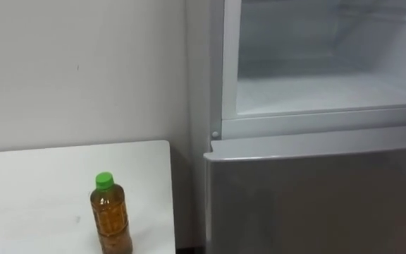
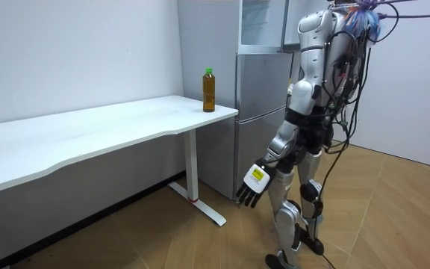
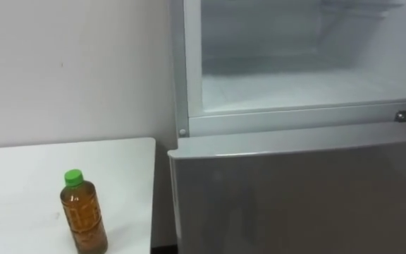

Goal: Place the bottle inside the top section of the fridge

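Hanging low, near, with the left hand [image 2: 256, 183] slack: fingers loose, gripping nothing. Farther out, by the table's [image 1: 34, 176] right edge, the bottle [image 1: 111, 215], untouched: upright, long axis vertical, green cap [image 1: 104, 180] up. Likely to topple or roll off that edge if nudged high while reaching. Farther right, the upper fridge compartment [image 1: 316, 92] open and bare; risk of knocking the bottle's base on its sill above the shut lower door [image 1: 316, 197].

bottle [image 1: 111, 215] on table [image 1: 34, 183], left of fridge [image 1: 316, 183].
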### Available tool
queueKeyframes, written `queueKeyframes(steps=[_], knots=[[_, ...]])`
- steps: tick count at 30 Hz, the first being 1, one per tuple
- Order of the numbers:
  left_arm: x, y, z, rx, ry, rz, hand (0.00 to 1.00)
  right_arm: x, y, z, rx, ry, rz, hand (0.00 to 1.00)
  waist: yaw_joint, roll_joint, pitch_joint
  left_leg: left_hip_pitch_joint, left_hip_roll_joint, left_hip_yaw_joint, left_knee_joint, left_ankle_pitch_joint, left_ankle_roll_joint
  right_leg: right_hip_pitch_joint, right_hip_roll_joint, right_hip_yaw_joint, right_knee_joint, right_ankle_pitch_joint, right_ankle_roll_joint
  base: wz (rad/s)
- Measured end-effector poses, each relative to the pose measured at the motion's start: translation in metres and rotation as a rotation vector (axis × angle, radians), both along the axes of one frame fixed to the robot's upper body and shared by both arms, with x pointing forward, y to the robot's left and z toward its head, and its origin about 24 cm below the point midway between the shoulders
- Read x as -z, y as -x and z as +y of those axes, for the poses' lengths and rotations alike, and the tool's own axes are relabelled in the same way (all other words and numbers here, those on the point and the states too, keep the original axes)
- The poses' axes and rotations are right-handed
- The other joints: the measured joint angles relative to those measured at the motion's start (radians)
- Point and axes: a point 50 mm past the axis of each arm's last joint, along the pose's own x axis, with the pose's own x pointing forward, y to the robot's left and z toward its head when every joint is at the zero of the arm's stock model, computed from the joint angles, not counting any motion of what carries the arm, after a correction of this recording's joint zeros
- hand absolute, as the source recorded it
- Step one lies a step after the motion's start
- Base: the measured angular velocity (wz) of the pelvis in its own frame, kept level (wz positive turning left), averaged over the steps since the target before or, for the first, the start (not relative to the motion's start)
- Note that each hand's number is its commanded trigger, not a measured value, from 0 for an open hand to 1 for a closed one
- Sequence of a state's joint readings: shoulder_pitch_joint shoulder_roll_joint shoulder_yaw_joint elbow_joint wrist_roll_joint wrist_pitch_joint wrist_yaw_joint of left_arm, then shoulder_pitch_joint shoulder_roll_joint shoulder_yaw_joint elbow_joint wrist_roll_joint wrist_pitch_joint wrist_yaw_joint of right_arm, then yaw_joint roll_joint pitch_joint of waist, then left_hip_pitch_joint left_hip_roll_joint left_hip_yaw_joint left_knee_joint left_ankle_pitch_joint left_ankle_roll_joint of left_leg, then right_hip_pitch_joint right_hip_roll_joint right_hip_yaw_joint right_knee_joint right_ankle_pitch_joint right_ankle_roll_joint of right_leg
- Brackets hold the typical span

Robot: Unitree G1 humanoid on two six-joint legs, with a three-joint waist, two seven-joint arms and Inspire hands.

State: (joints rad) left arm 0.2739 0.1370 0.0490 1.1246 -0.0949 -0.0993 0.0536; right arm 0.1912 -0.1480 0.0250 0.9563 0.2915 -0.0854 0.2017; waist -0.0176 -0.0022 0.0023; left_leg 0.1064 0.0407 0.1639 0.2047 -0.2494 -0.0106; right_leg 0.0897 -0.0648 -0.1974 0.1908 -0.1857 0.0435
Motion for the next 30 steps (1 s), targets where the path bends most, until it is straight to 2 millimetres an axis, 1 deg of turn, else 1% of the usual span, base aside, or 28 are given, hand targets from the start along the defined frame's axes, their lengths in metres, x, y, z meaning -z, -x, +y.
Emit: queueKeyframes(steps=[1, 3, 4, 6, 8, 10, 11, 13, 15, 16, 17, 19, 20, 23, 26, 29, 30], knots=[[0.000, -0.001, 0.000, -0.001, 0.007, -0.012, 0.00, -0.008, -0.015, 0.003, -0.055, 0.005, -0.073, 0.00, -0.001, 0.000, -0.0001, -0.010, 0.000, 0.000, 0.003, 0.000, 0.000, -0.008, 0.000, 0.001, 0.003, 0.000, 0.000, 0.00], [-0.001, -0.001, 0.000, 0.000, 0.020, -0.018, 0.00, -0.020, -0.031, 0.007, -0.109, 0.005, -0.174, 0.00, 0.001, 0.003, 0.0036, -0.012, 0.000, 0.000, 0.004, 0.000, 0.000, -0.010, 0.000, 0.000, -0.002, 0.000, 0.000, 0.00], [-0.001, -0.001, 0.001, 0.001, 0.022, -0.021, 0.00, -0.026, -0.040, 0.011, -0.140, 0.001, -0.224, 0.00, 0.008, -0.003, 0.0004, -0.011, 0.001, -0.001, 0.003, 0.000, 0.000, -0.009, 0.001, -0.003, -0.003, 0.000, 0.000, 0.00], [-0.001, -0.002, 0.000, -0.004, 0.033, -0.027, 0.00, -0.037, -0.050, 0.017, -0.188, -0.012, -0.293, 0.00, 0.027, -0.001, 0.0021, -0.008, 0.001, -0.002, 0.002, 0.000, 0.000, -0.010, 0.001, -0.003, -0.006, 0.000, 0.000, 0.00], [-0.001, 0.000, 0.001, -0.005, 0.041, -0.025, 0.00, -0.046, -0.061, 0.025, -0.234, -0.032, -0.353, 0.00, 0.034, -0.002, 0.0009, -0.008, 0.001, -0.003, 0.002, 0.000, 0.000, -0.010, 0.001, -0.004, -0.005, 0.000, 0.000, 0.00], [-0.001, -0.002, 0.002, 0.000, 0.052, -0.029, 0.00, -0.058, -0.071, 0.034, -0.281, -0.053, -0.420, 0.00, 0.051, -0.004, -0.0004, -0.007, 0.001, -0.004, 0.003, 0.000, 0.000, -0.008, 0.001, -0.005, -0.003, 0.000, 0.000, 0.00], [-0.002, -0.003, 0.003, 0.003, 0.052, -0.032, 0.00, -0.066, -0.079, 0.039, -0.307, -0.063, -0.461, 0.00, 0.053, -0.005, 0.0006, -0.007, 0.001, -0.006, 0.003, 0.000, 0.000, -0.008, 0.000, -0.008, -0.002, 0.000, 0.000, 0.04], [-0.002, -0.003, 0.005, 0.007, 0.051, -0.031, 0.00, -0.077, -0.087, 0.045, -0.344, -0.086, -0.520, 0.00, 0.053, -0.009, 0.0014, -0.007, 0.001, -0.011, 0.004, 0.000, 0.000, -0.004, 0.000, -0.014, -0.003, 0.000, 0.000, 0.07], [-0.003, -0.005, 0.010, 0.017, 0.048, -0.035, 0.00, -0.083, -0.091, 0.048, -0.365, -0.099, -0.549, 0.00, 0.053, -0.014, 0.0039, -0.009, 0.001, -0.018, 0.010, 0.000, 0.000, -0.001, -0.001, -0.028, -0.001, 0.000, 0.000, 0.11], [-0.004, -0.007, 0.011, 0.020, 0.047, -0.042, 0.00, -0.088, -0.094, 0.050, -0.379, -0.106, -0.575, 0.00, 0.053, -0.017, 0.0050, -0.010, 0.001, -0.018, 0.010, 0.000, 0.000, -0.002, -0.001, -0.028, 0.000, 0.000, 0.000, 0.05], [-0.004, -0.007, 0.011, 0.018, 0.047, -0.040, 0.00, -0.091, -0.096, 0.051, -0.388, -0.111, -0.590, 0.00, 0.054, -0.018, 0.0053, -0.011, 0.001, -0.018, 0.010, 0.000, 0.000, -0.002, -0.001, -0.028, 0.000, 0.000, -0.001, 0.00], [-0.004, -0.004, 0.011, 0.019, 0.047, -0.025, 0.00, -0.106, -0.102, 0.055, -0.416, -0.124, -0.650, 0.00, 0.054, -0.014, 0.0054, -0.017, 0.001, -0.017, 0.012, -0.001, 0.001, -0.004, -0.002, -0.029, 0.013, 0.000, -0.001, 0.00], [-0.004, -0.004, 0.011, 0.019, 0.048, -0.022, 0.00, -0.111, -0.104, 0.056, -0.422, -0.126, -0.671, 0.00, 0.054, -0.013, 0.0052, -0.021, 0.002, -0.018, 0.014, -0.001, 0.001, -0.007, -0.003, -0.034, 0.016, 0.000, -0.001, 0.00], [-0.003, -0.004, 0.011, 0.021, 0.061, -0.015, 0.00, -0.141, -0.115, 0.060, -0.448, -0.164, -0.805, 0.00, 0.062, -0.008, 0.0035, -0.030, 0.002, -0.018, 0.018, -0.001, 0.002, -0.018, -0.004, -0.040, 0.027, 0.001, -0.002, 0.00], [-0.003, -0.004, 0.010, 0.023, 0.069, -0.017, 0.00, -0.158, -0.119, 0.062, -0.496, -0.180, -0.877, 0.00, 0.080, -0.009, 0.0019, -0.027, 0.003, -0.018, 0.017, -0.001, 0.002, -0.017, -0.006, -0.052, 0.032, 0.001, -0.002, -0.01], [-0.003, 0.000, 0.011, 0.021, 0.066, -0.007, 0.00, -0.168, -0.121, 0.066, -0.533, -0.196, -0.924, 0.00, 0.082, -0.013, -0.0001, -0.027, 0.003, -0.019, 0.017, -0.001, 0.002, -0.017, -0.006, -0.053, 0.033, 0.001, -0.002, 0.00], [-0.003, 0.002, 0.012, 0.020, 0.065, -0.003, 0.00, -0.172, -0.121, 0.067, -0.547, -0.201, -0.940, 0.00, 0.088, -0.017, -0.0012, -0.027, 0.003, -0.019, 0.017, -0.001, 0.002, -0.018, -0.006, -0.053, 0.033, 0.001, -0.002, 0.00]])
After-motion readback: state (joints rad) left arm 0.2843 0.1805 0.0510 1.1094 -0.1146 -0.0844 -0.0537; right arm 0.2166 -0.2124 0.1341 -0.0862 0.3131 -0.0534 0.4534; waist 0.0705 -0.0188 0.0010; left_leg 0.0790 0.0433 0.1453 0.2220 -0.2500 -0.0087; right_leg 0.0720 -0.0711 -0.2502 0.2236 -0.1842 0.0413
